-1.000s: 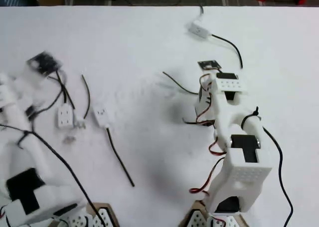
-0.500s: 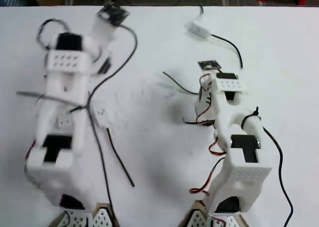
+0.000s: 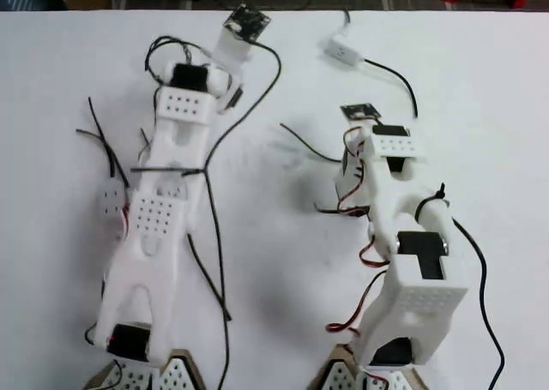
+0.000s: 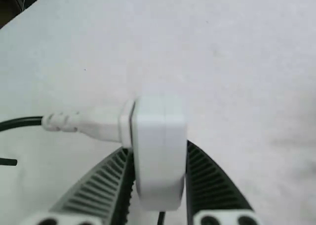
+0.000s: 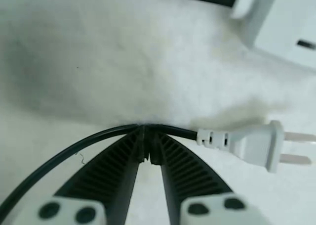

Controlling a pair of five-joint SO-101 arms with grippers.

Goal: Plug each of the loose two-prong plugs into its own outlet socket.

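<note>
Cord point(image 5: 74, 148) of a loose two-prong plug point(image 5: 254, 146) is sitting pinched in the right tool point(image 5: 149, 148), which is clenching it just behind the plug. A white outlet socket point(image 5: 291, 17) is lying just beyond the prongs. The left tool point(image 4: 158, 151) is gripping an outlet block point(image 4: 158, 131) with an inserted plug point(image 4: 94, 123), near the table's point(image 3: 480, 81) far edge, bare surface lying around it.

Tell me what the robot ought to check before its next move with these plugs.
1. Right gripper grips the cord behind the plug: ok, shut on it.
2. Prongs bare and free: ok.
3. Prongs aimed at the socket: not ok, they point past it.
4. Left gripper holds the white block: ok, clamped.
5. Corded piece on that block is a seated plug: ok.
</note>
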